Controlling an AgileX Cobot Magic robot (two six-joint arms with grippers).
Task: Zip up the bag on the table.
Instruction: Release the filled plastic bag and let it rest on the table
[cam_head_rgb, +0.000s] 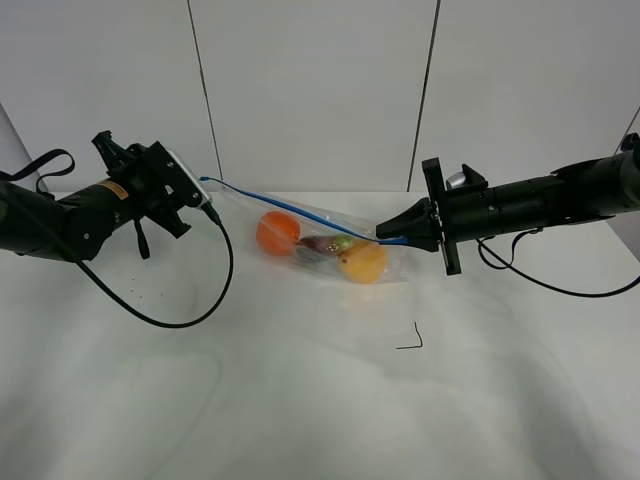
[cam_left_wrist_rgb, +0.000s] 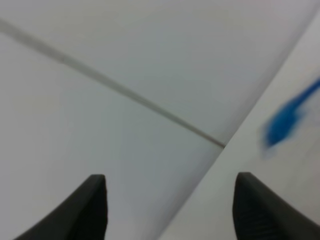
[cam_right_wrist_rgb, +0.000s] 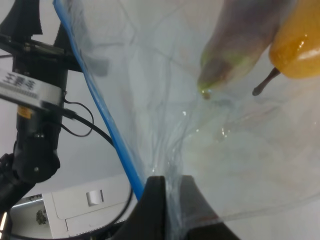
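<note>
White panelled wall (cam_head_rgb: 310, 90), dark vertical seams (cam_head_rgb: 204, 90)

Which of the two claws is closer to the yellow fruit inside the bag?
The right. The right gripper pinches the bag just beside the yellow fruit. The left gripper is open near the far end of the blue zipper strip, beyond the orange fruit.

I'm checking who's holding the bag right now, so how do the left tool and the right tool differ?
The left tool stands open with nothing between its fingers; the right tool is shut on the edge of the bag. In the high view, the left tool sits off the bag's left end and the right tool at its right end. Both have dark fingers.
</note>
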